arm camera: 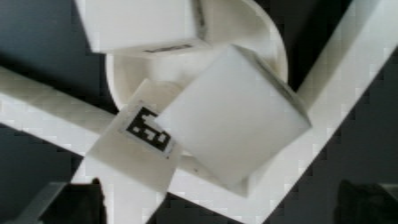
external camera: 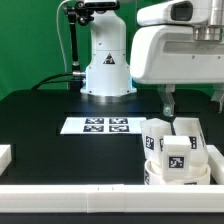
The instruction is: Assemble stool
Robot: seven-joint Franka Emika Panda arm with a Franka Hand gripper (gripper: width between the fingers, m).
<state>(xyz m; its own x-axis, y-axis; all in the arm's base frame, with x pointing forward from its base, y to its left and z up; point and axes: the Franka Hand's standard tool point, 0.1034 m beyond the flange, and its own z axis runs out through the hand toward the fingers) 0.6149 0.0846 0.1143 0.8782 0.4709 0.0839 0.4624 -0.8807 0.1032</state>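
Observation:
The stool parts sit at the exterior view's lower right. The round seat [external camera: 160,172] lies against the white front rail, with tagged leg blocks [external camera: 178,152] resting on and around it. One leg block [arm camera: 240,125] with a tag on its side shares the wrist view with two others, and the seat's curved rim [arm camera: 263,40] shows between them. My gripper [external camera: 195,105] hangs above the pile, open and empty, with its fingers wide apart. In the wrist view the gripper [arm camera: 217,205] has only its dark fingertips [arm camera: 71,205] showing at the picture's edge.
The marker board [external camera: 97,125] lies on the black table in front of the robot base [external camera: 107,70]. A white rail [external camera: 80,205] runs along the front edge and meets a side rail [arm camera: 356,80] at a corner. A plain white block [external camera: 5,155] sits at the exterior view's left.

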